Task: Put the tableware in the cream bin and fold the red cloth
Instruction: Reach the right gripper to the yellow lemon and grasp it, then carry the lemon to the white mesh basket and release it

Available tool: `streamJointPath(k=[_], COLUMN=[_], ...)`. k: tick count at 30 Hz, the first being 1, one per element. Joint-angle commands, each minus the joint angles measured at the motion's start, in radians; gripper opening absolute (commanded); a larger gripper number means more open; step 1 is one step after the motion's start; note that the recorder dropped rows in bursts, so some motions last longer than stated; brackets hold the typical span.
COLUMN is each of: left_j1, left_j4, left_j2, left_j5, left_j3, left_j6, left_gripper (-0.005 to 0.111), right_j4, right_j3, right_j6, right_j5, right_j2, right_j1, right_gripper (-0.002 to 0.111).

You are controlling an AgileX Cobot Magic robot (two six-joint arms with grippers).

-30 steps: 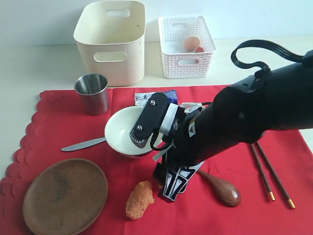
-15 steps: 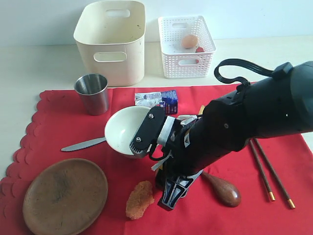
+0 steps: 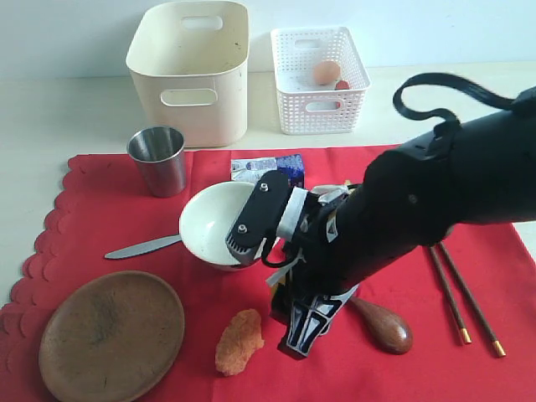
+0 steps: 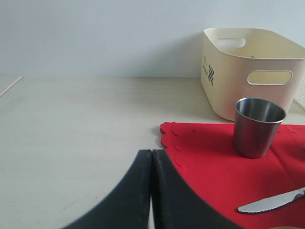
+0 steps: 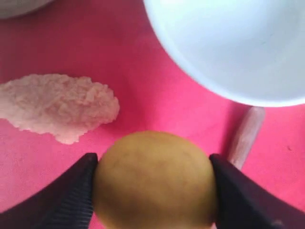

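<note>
Right gripper (image 5: 153, 191) up slightly vs half-second ago, clenched on lemon (image 5: 153, 167). Left gripper (image 4: 151, 181) pinched shut, empty. Food going first, guessing; white bowl (image 3: 209, 222) not binned yet.

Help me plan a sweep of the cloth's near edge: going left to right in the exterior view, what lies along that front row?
round brown wooden plate → orange crumbly food piece → right gripper, shut on a yellow round piece → dark wooden spoon → pair of chopsticks
</note>
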Motion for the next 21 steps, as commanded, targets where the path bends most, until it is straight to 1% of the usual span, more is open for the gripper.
streamJointPath(k=[1, 4, 5, 6, 7, 8, 9, 10, 11, 14, 17, 21], left_j1=[-0.005, -0.005, -0.005, -0.005, -0.005, -0.005, -0.005, -0.005, -0.005, -0.005, -0.005, -0.005], left_j4=[0.001, 0.001, 0.001, 0.001, 0.001, 0.001, 0.001, 0.001, 0.001, 0.001, 0.001, 0.001], left_j2=[-0.006, -0.006, -0.006, -0.006, -0.006, -0.006, -0.006, -0.006, -0.006, -0.006, -0.006, -0.006], left_j5=[-0.006, -0.006, -0.006, -0.006, -0.006, -0.006, -0.006, -0.006, -0.006, -0.006, -0.006, -0.006], left_j3=[-0.003, -0.003, -0.003, -0.003, -0.003, -0.003, -0.003, -0.003, -0.003, -0.003, -0.003, -0.003], left_j6=[-0.002, -0.002, -0.002, -0.002, -0.002, -0.002, -0.002, -0.002, -0.002, -0.002, -0.002, -0.002], left_gripper=[0.003, 0.003, 0.003, 0.003, 0.003, 0.003, 0.003, 0.003, 0.003, 0.003, 0.003, 0.003], right_j4=[-0.072, -0.330, -0.477, -0.568, -0.741, -0.831, -0.988, -1.053, -1.152, -1.264, -1.318, -1.315], right_j3=[0.003, 0.001, 0.001, 0.001, 0.001, 0.001, 0.001, 0.001, 0.001, 0.001, 0.001, -0.011], right_j6=[0.018, 0.288, 0.444, 0.519, 0.665, 0.751, 0.901, 0.989, 1.186, 1.333, 1.378, 1.405], right_j5=[0.075, 0.064, 0.064, 0.064, 0.064, 0.062, 0.042, 0.030, 0.007, -0.007, -0.053, -0.134], right_j2=[-0.119, -0.234, -0.272, -0.291, -0.320, -0.330, -0.336, -0.336, -0.336, -0.327, -0.305, -0.261], right_j1=[0.001, -0.009, -0.029, -0.046, -0.078, -0.098, -0.136, -0.159, -0.204, -0.257, -0.299, -0.351], right_gripper=[0.000, 0.000, 0.000, 0.000, 0.000, 0.000, 0.000, 0.000, 0.000, 0.000, 0.000, 0.000])
